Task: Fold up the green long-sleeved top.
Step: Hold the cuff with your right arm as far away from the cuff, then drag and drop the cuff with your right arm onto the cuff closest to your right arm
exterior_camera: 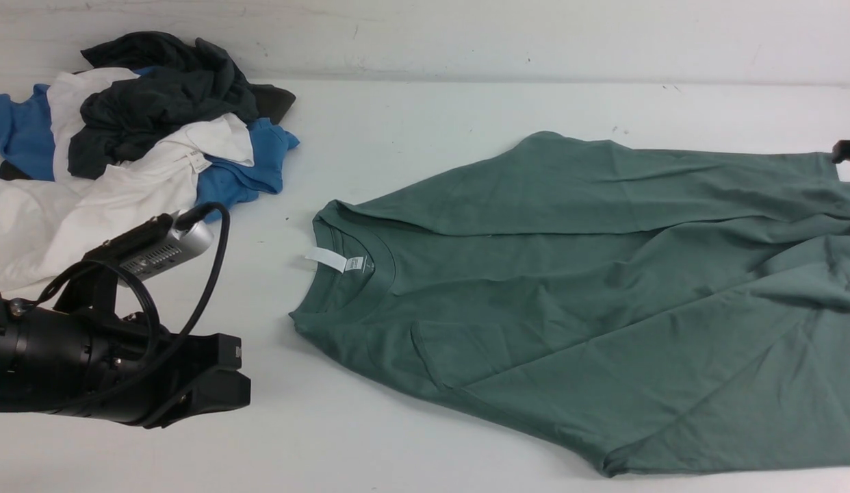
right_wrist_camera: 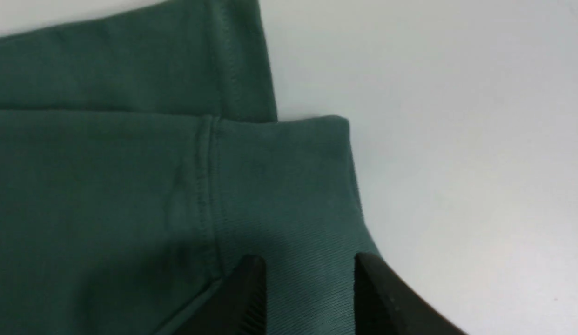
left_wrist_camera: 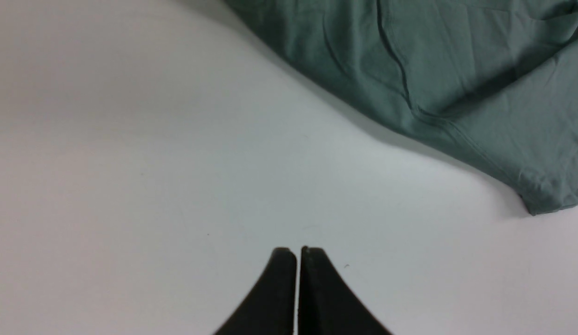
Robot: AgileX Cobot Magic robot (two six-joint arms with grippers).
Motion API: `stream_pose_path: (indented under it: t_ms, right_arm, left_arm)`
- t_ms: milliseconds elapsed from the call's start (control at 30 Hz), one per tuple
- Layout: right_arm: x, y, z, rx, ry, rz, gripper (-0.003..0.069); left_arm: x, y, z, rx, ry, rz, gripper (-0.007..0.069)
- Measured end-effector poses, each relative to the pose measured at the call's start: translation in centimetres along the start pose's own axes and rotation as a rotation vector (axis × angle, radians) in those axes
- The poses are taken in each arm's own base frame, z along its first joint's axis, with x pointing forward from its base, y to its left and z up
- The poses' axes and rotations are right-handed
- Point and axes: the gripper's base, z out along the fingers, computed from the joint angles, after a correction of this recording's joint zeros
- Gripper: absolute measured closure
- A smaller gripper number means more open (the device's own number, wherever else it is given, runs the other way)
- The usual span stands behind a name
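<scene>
Layout: green long-sleeved top [exterior_camera: 589,294] spread over the right half of the table [exterior_camera: 466,109], collar [exterior_camera: 356,274] and white tag [exterior_camera: 327,259] facing the robot's left, chest pocket [exterior_camera: 452,356] up, other end running off the right edge of the front view. Looks laid front-up and roughly flat so the sides can be turned in, though with plenty of wrinkles across the body. Might have the far side doubled over the body already, going by that long diagonal edge, but hard to say for sure. Right gripper [right_wrist_camera: 310,265] sitting right at the ribbed cuff [right_wrist_camera: 289,177] on the far right, jaws apart, straddling a strip of cuff fabric, not visibly pinching it. Probably there because a cuff gives a firm edge to drag a sleeve by. Left gripper [left_wrist_camera: 298,251] closed tight on nothing, hanging over bare table, apart from the near edge of the cloth. Guessing kept out of the way until needed. Pile of other clothes [exterior_camera: 137,137] shoved into the far left corner, well apart from the folding spot. Barely started overall, judging by how much lies unfolded.
</scene>
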Motion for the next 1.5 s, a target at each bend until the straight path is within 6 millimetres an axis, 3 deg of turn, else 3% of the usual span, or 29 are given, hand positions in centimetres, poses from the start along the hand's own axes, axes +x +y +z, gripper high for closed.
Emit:
stream_pose_path:
  t_ms: [200,333,533,600,733,800,1000,1033,1100,1133,1367,1500]
  right_arm:
    - [0.1,-0.6,0.9,0.053,-0.019,0.008,0.0328]
    - [1.7,-0.9,3.7,0.056,0.035,0.043,0.0323]
    - [1.6,-0.9,3.8,0.036,0.028,0.073,0.0340]
    - [1.6,-0.8,3.9,0.024,0.028,0.085,0.0375]
    - [1.2,-0.5,3.5,-0.015,0.032,0.122,0.0604]
    - [1.0,-0.5,3.2,-0.020,0.032,0.127,0.0631]
    - [-1.4,-0.8,-0.5,-0.024,-0.053,0.129,0.0640]
    - [-2.3,-0.9,-2.5,-0.023,-0.094,0.122,0.0640]
    - [-2.8,-1.0,-3.8,-0.023,-0.119,0.119,0.0640]
    - [-3.7,-1.1,-6.2,-0.017,-0.158,0.113,0.0640]
    - [-4.2,-1.3,-12.6,-0.024,-0.127,0.118,0.0640]
    - [-3.8,-1.4,-17.4,-0.033,-0.089,0.144,0.0640]
  left_arm:
    - [0.0,0.0,0.0,-0.002,-0.003,0.020,0.0625]
    - [-0.1,0.0,0.0,-0.005,-0.009,0.025,0.0625]
    - [-0.2,0.1,0.0,-0.012,-0.020,0.030,0.0625]
    - [-0.2,0.1,0.0,-0.012,-0.021,0.029,0.0625]
    - [-0.2,0.1,0.0,-0.012,-0.022,0.031,0.0625]
    - [-0.2,0.1,0.0,-0.012,-0.022,0.031,0.0625]
    - [-0.2,0.1,0.0,-0.012,-0.022,0.031,0.0625]
    - [-0.2,0.1,0.0,-0.013,-0.023,0.031,0.0625]
    - [-0.2,0.1,0.0,-0.013,-0.024,0.031,0.0625]
    - [-0.2,0.1,0.0,-0.013,-0.024,0.031,0.0625]
    - [-0.2,0.1,0.0,-0.014,-0.025,0.031,0.0625]
    - [-0.2,0.1,0.0,-0.014,-0.025,0.031,0.0625]
